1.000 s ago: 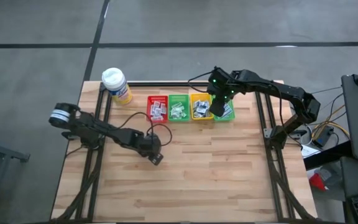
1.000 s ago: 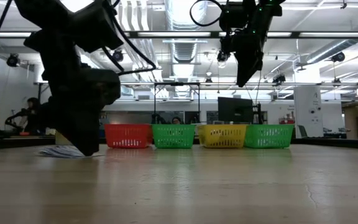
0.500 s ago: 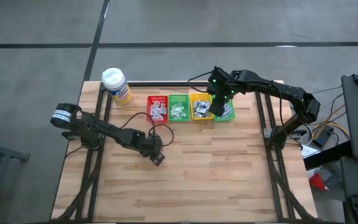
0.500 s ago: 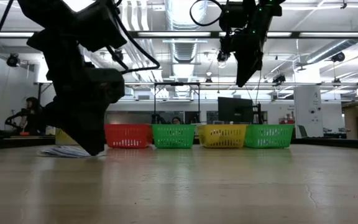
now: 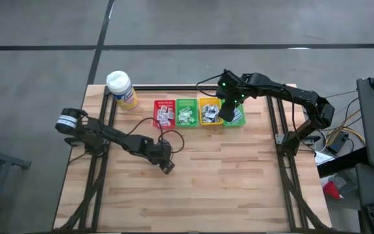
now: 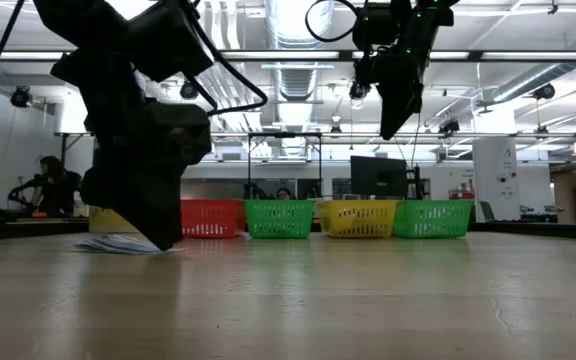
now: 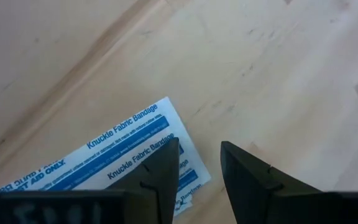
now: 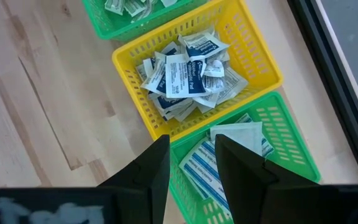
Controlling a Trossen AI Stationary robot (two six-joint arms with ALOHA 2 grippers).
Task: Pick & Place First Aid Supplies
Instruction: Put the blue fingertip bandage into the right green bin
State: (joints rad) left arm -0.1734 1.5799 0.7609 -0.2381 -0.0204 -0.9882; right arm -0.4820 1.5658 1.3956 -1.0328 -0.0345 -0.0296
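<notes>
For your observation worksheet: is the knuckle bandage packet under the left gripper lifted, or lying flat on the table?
Lying flat. The knuckle bandage packet rests on the wooden table, and the left gripper is open over its edge, not closed on it.

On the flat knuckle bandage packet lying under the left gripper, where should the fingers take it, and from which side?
Probably from straight above, at the free short end. The knuckle bandage packet lies flat on the wooden table, so there is no raised side to pinch. The left gripper hangs open, one finger over that end, the other over bare wood.
</notes>
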